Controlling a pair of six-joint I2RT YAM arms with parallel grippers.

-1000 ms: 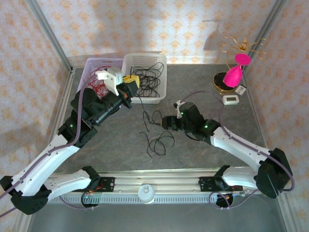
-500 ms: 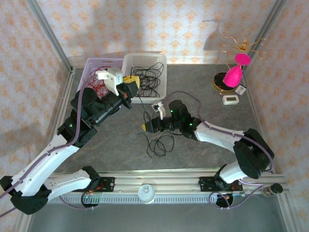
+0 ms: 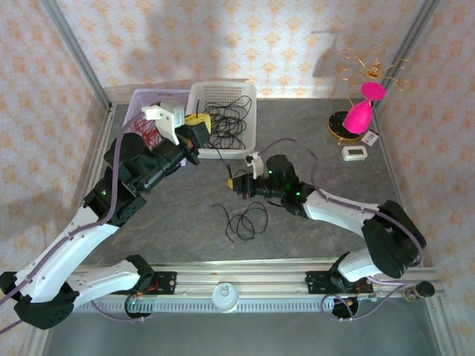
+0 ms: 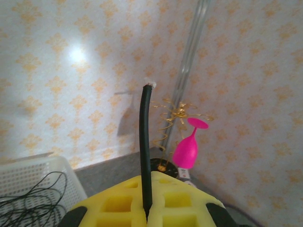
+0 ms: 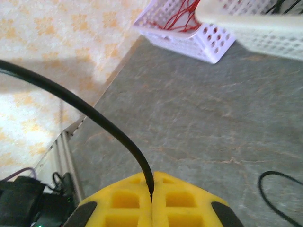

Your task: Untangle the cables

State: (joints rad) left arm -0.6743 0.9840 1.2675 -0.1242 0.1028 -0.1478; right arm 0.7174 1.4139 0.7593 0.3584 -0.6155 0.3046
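A black cable (image 3: 247, 219) lies in loose loops on the grey table, in front of my right gripper (image 3: 237, 183). That gripper is shut on a strand of black cable (image 5: 97, 115), which curves up and left out of its yellow pads (image 5: 118, 203). My left gripper (image 3: 197, 123) hovers by the white basket (image 3: 249, 127) and is shut on a black cable end (image 4: 146, 142) that sticks straight up between its yellow fingers (image 4: 180, 201). Red cables (image 3: 151, 133) lie in the lilac basket (image 3: 141, 98). More black cables (image 3: 226, 115) fill the white basket.
A pink glass (image 3: 360, 111) and a gold wire stand (image 3: 369, 68) sit at the back right, with a small white device (image 3: 354, 153) beside them. The two baskets stand at the back left. Metal frame rails edge the table.
My right gripper swung left to the loose black cable, shut on a strand and drew back a little with it. The left arm shifted slightly left, still shut on its cable.
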